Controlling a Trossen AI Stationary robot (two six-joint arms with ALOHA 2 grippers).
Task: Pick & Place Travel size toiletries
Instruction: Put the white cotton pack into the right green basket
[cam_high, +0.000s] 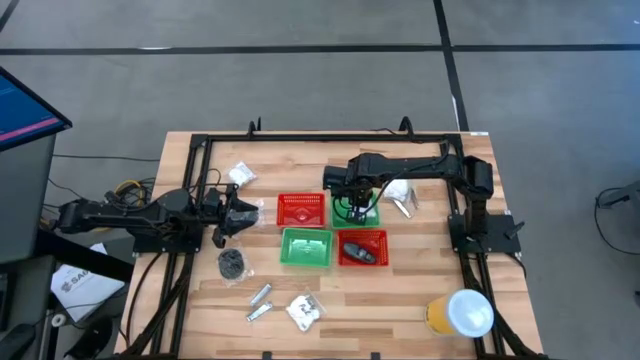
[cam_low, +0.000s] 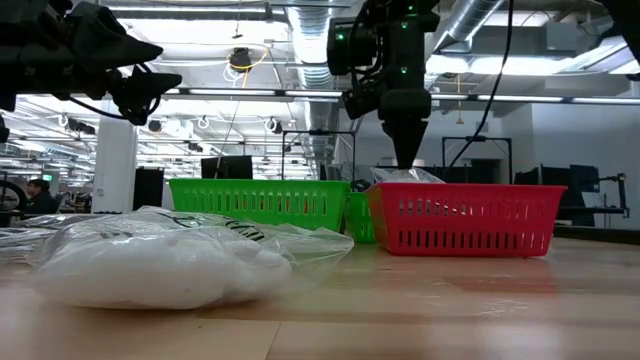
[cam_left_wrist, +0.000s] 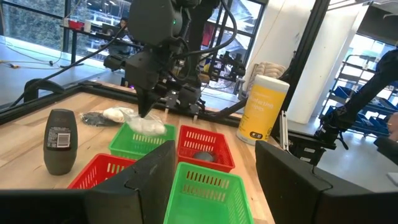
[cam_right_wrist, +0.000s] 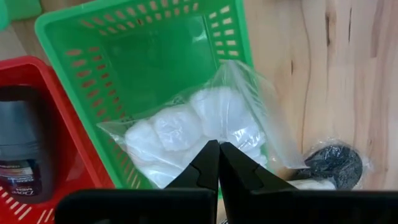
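the right gripper hangs over the far green basket, its fingers pinched shut on the edge of a clear packet of white cotton balls that droops across the basket's rim. the left gripper hovers at the table's left side with fingers partly open, holding nothing. a dark mini bottle lies in the near red basket.

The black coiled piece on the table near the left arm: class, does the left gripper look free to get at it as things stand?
Probably yes. The black coiled piece lies in the open on the table, beside no basket. The left gripper hovers open and empty just next to it; the right gripper is busy over the baskets.
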